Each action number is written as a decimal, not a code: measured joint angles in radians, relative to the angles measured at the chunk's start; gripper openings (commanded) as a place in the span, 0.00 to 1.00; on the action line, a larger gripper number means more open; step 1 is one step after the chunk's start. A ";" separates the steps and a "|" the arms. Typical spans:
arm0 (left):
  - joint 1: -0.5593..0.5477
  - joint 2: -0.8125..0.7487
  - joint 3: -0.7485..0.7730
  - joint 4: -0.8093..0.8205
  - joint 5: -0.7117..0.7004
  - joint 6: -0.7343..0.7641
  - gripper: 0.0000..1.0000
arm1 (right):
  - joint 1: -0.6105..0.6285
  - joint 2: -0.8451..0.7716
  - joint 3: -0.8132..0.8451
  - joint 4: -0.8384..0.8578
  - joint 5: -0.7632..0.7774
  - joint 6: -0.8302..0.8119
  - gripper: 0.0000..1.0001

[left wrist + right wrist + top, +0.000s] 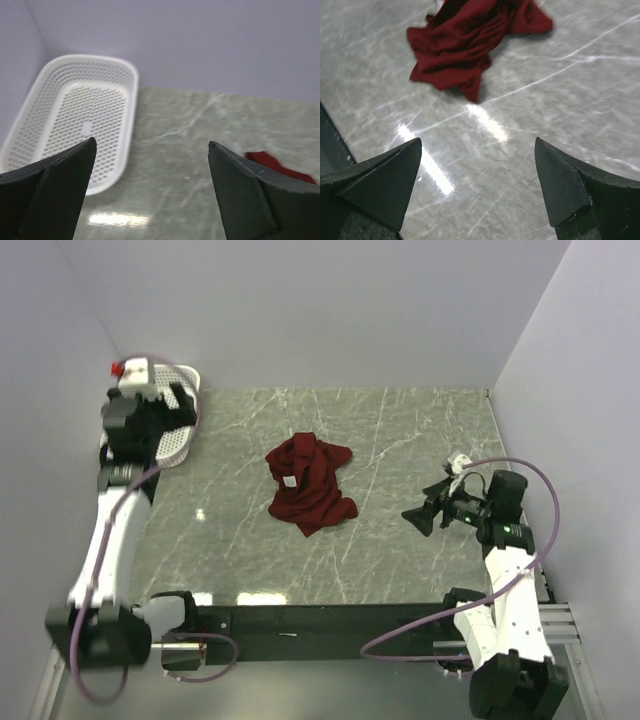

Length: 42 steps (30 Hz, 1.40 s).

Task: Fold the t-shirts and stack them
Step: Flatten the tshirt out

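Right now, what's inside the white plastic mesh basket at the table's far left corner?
Nothing shows inside the white plastic mesh basket: its perforated floor looks bare. One finger of the left gripper hides its near corner. The crumpled maroon t-shirt lies outside, mid-table.

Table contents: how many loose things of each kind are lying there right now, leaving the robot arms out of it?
Maroon t-shirt, crumpled: 1
White mesh basket: 1
Total: 2
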 measured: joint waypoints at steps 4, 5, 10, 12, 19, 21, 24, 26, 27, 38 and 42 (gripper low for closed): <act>0.005 -0.270 -0.258 0.117 0.147 -0.118 0.99 | 0.144 0.079 0.032 -0.046 0.034 -0.029 0.96; 0.006 -0.316 -0.318 0.137 0.200 -0.148 0.99 | 0.191 0.106 0.047 -0.056 0.053 -0.034 0.96; -0.001 -0.349 -0.483 0.087 0.443 -0.246 0.99 | 0.348 0.236 0.165 -0.101 0.108 -0.028 0.91; -0.002 -0.338 -0.490 0.008 0.476 -0.250 0.99 | 0.410 0.307 0.243 -0.122 0.137 -0.011 0.89; -0.003 -0.508 -0.555 -0.070 0.489 -0.248 0.99 | 0.692 0.637 0.551 -0.093 0.263 0.215 0.75; -0.006 -0.556 -0.555 -0.081 0.472 -0.245 0.99 | 0.761 0.732 0.616 -0.072 0.314 0.294 0.70; -0.006 -0.591 -0.555 -0.088 0.439 -0.243 0.99 | 0.832 0.845 0.679 -0.047 0.383 0.397 0.64; -0.006 -0.596 -0.555 -0.096 0.420 -0.242 0.99 | 0.870 0.917 0.722 -0.042 0.419 0.462 0.62; -0.006 -0.597 -0.555 -0.099 0.414 -0.241 0.99 | 0.883 0.953 0.748 -0.042 0.433 0.489 0.60; -0.008 -0.599 -0.555 -0.110 0.384 -0.241 0.99 | 0.898 1.246 1.025 -0.059 0.548 0.642 0.60; -0.008 -0.599 -0.555 -0.116 0.384 -0.241 0.99 | 0.900 1.275 1.035 -0.069 0.626 0.660 0.58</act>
